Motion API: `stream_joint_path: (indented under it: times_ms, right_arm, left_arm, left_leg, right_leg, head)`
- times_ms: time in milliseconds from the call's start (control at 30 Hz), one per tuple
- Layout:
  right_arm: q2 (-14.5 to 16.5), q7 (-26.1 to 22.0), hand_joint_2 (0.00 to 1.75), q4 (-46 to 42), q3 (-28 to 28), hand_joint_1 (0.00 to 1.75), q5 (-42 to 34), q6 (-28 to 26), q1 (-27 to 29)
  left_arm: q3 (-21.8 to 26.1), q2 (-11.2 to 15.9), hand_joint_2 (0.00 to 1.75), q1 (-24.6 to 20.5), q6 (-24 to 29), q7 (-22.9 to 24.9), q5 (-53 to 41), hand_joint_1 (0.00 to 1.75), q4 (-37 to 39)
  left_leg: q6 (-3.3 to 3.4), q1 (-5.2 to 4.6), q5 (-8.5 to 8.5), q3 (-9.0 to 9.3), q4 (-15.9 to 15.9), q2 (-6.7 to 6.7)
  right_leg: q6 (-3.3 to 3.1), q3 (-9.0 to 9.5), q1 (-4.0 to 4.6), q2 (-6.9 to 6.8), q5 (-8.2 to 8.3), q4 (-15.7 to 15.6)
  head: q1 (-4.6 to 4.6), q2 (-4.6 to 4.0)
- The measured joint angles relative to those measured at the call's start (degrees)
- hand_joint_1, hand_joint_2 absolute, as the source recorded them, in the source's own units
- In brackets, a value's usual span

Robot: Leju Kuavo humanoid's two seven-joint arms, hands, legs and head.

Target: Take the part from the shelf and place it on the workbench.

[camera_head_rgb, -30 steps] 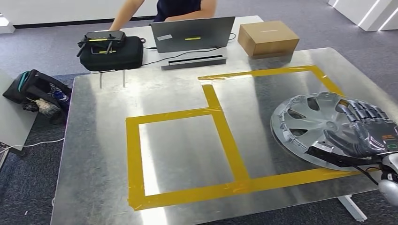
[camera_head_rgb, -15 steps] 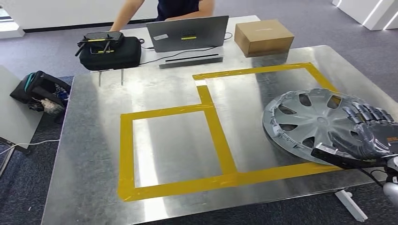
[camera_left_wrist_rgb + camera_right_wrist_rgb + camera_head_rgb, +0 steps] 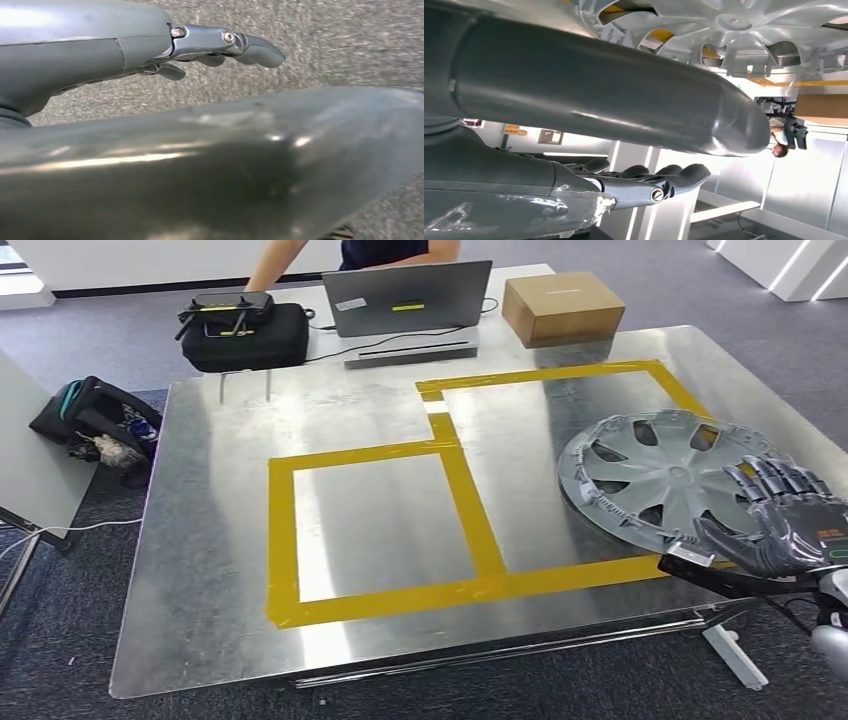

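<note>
The right hand (image 3: 790, 525) has its fingers (image 3: 775, 480) open over the near rim of the hubcap (image 3: 650, 475), which lies on the tabletop (image 3: 210, 540) beyond them; only withdrawal appears left. The left hand (image 3: 150, 50) hangs with fingers loosely apart, holding nothing.

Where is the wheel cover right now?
In the head view the wheel cover is at the workbench's right side, over the yellow tape, by the right hand.

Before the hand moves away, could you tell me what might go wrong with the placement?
The wheel cover lies at the workbench right edge, so a nudge might slide it off. The right hand rests on its rim; lifting away could drag it. It overlaps the yellow tape, so it may sit outside the marked box.
</note>
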Motion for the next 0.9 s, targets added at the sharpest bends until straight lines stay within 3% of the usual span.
stream_joint_path:
  times_ms: [33,67,133,167,200,233,300,333,367,400,467,533,600,667,700,733,767,833,867,900]
  right_arm:
    - [-0.03,0.00,0.00,0.00,-0.01,0.00,-0.01,0.00,0.03]
    - [-0.05,0.00,0.00,0.01,-0.01,0.00,-0.04,0.01,0.07]
    - [-0.08,0.00,0.00,0.01,-0.01,0.00,-0.28,0.07,0.12]
    - [-0.08,-0.01,0.00,0.01,-0.01,0.00,-0.52,0.14,0.22]
    - [-0.08,-0.01,0.00,0.01,-0.01,0.00,-0.83,0.21,0.33]
    - [-0.08,-0.02,0.00,0.01,-0.02,0.00,-1.15,0.30,0.43]
    - [-0.08,-0.10,0.00,-0.03,-0.09,0.00,-1.96,0.49,0.65]
    - [-0.08,-0.19,0.00,-0.10,-0.21,0.00,-2.45,0.62,0.82]
    - [-0.12,-0.31,0.00,-0.33,-0.46,0.00,-3.07,0.75,1.11]
    - [-0.16,-0.46,0.00,-0.60,-0.82,0.00,-3.74,0.88,1.52]
    - [-0.24,-0.80,0.00,-1.09,-1.61,0.00,-4.97,1.11,2.59]
    - [-0.30,-1.10,0.00,-1.46,-2.22,0.00,-5.76,1.36,3.58]
    - [-0.39,-1.31,0.00,-2.03,-2.99,0.00,-6.19,1.52,4.37]
    - [-0.44,-1.38,0.00,-2.35,-3.79,0.00,-6.34,1.54,5.01]
    - [-0.45,-1.41,0.00,-2.41,-4.10,0.00,-6.37,1.53,5.29]
    - [-0.48,-1.44,0.00,-2.54,-4.36,0.00,-6.38,1.51,5.55]
    - [-0.54,-1.48,0.00,-2.71,-4.61,0.00,-6.35,1.49,5.80]
    - [-0.73,-1.53,0.00,-3.21,-5.15,0.00,-6.26,1.42,6.23]
    - [-0.83,-1.52,0.00,-3.41,-5.43,0.00,-6.23,1.38,6.48]
    - [-0.94,-1.52,0.00,-3.58,-5.71,0.00,-6.22,1.33,6.78]
  left_arm:
    - [0.01,-0.04,0.00,0.03,0.00,0.00,-0.02,0.00,0.00]
    - [0.01,-0.13,0.00,0.05,0.00,-0.01,-0.04,0.00,-0.01]
    - [0.01,-0.34,0.00,0.05,0.00,-0.01,-0.14,0.00,-0.01]
    - [0.01,-0.47,0.00,0.06,0.00,-0.01,-0.20,0.00,-0.01]
    - [0.02,-0.58,0.00,0.06,0.02,-0.01,-0.27,0.00,0.00]
    - [0.03,-0.72,0.00,0.08,0.05,-0.01,-0.34,0.00,0.00]
    - [0.06,-0.98,0.00,0.08,0.15,-0.03,-0.47,0.00,0.00]
    - [0.10,-1.06,0.00,0.09,0.22,-0.05,-0.54,0.00,0.01]
    - [0.15,-1.07,0.00,0.13,0.33,-0.10,-0.66,0.00,0.04]
    - [0.22,-1.08,0.00,0.19,0.44,-0.18,-0.86,0.00,0.08]
    - [0.33,-1.10,0.00,0.41,0.71,-0.31,-1.24,0.00,0.16]
    - [0.40,-1.26,0.00,0.59,0.87,-0.35,-1.46,0.00,0.20]
    - [0.46,-1.54,0.00,0.60,0.92,-0.37,-1.60,0.00,0.22]
    - [0.56,-1.88,0.00,0.50,0.94,-0.38,-1.75,0.00,0.22]
    - [0.65,-2.08,0.00,0.45,0.94,-0.38,-1.84,0.00,0.22]
    - [0.74,-2.26,0.00,0.42,0.95,-0.38,-1.93,0.00,0.22]
    - [0.83,-2.41,0.00,0.39,0.96,-0.38,-2.05,0.00,0.22]
    - [0.97,-2.45,0.00,0.29,1.03,-0.42,-2.30,0.00,0.26]
    - [1.03,-2.40,0.00,0.18,1.11,-0.46,-2.39,0.00,0.31]
    - [1.09,-2.40,0.00,0.05,1.22,-0.52,-2.43,0.00,0.36]
  left_leg:
    - [0.13,0.15,0.75,-0.32,-0.49,0.09]
    - [0.20,0.32,1.51,-0.76,-0.90,0.18]
    - [0.37,0.38,2.67,-2.11,-0.97,0.26]
    - [0.34,0.37,3.21,-2.81,-0.95,0.26]
    - [0.28,0.39,3.69,-3.52,-0.85,0.27]
    - [0.15,0.45,4.13,-4.21,-0.68,0.28]
    - [-0.37,0.62,4.84,-5.44,-0.12,0.29]
    - [-0.71,0.61,5.11,-6.01,0.23,0.26]
    - [-0.99,0.51,5.38,-6.47,0.62,0.21]
    - [-1.23,0.35,5.66,-6.85,0.97,0.10]
    - [-1.43,0.13,6.28,-7.56,1.42,-0.09]
    - [-2.01,0.21,4.85,-8.59,2.80,-0.16]
    - [-2.95,0.60,0.07,-10.48,8.05,-0.05]
    - [-3.26,0.89,-4.58,-12.54,15.79,0.08]
    - [-3.06,0.88,-5.45,-12.80,18.24,0.11]
    - [-2.62,0.78,-5.21,-12.23,18.88,0.11]
    - [-1.91,0.54,-4.05,-10.66,17.38,0.09]
    - [0.44,-0.57,-1.59,-5.07,9.97,-0.07]
    - [1.59,-1.16,-1.14,-2.18,5.75,-0.09]
    - [2.25,-1.68,-1.07,-0.16,2.58,-0.11]
  right_leg:
    - [0.20,-0.47,0.07,0.00,-1.13,0.68]
    - [0.33,-1.28,0.14,0.00,-3.28,2.67]
    - [0.59,-3.38,0.23,0.02,-8.79,9.85]
    - [0.78,-4.05,0.26,0.03,-10.40,13.42]
    - [0.98,-4.06,0.26,0.02,-10.78,15.66]
    - [1.20,-3.13,0.22,0.01,-10.00,15.99]
    - [1.84,1.67,-0.07,-0.07,-7.20,10.65]
    - [2.19,4.78,-0.16,-0.08,-6.66,6.45]
    - [2.11,7.27,-0.27,-0.06,-6.82,2.77]
    - [1.87,8.75,-0.33,-0.02,-7.41,0.44]
    - [0.90,8.74,-0.42,-0.01,-7.98,-0.25]
    - [0.17,7.48,-0.55,-0.09,-7.47,0.40]
    - [-0.60,6.29,-0.50,-0.13,-6.63,0.53]
    - [-1.01,5.18,-0.13,-0.17,-5.73,0.59]
    - [-1.16,4.62,0.14,-0.20,-5.27,0.59]
    - [-1.36,4.03,0.47,-0.21,-4.80,0.59]
    - [-1.58,3.45,0.85,-0.18,-4.32,0.56]
    - [-1.93,2.47,1.52,-0.05,-3.35,0.45]
    - [-2.00,2.11,1.72,-0.03,-2.84,0.38]
    - [-1.94,1.81,1.77,-0.06,-2.29,0.28]
  head:
    - [0.10,0.01]
    - [0.25,0.01]
    - [0.50,0.01]
    - [0.54,0.01]
    - [0.57,0.01]
    - [0.60,0.01]
    - [0.63,0.01]
    - [0.72,0.01]
    - [0.78,0.01]
    - [0.81,0.01]
    - [0.76,0.01]
    - [0.61,0.01]
    - [0.29,0.01]
    - [0.11,0.00]
    - [0.14,0.00]
    - [0.14,0.00]
    - [0.14,0.01]
    - [0.20,0.01]
    - [0.18,0.00]
    - [0.18,-0.01]
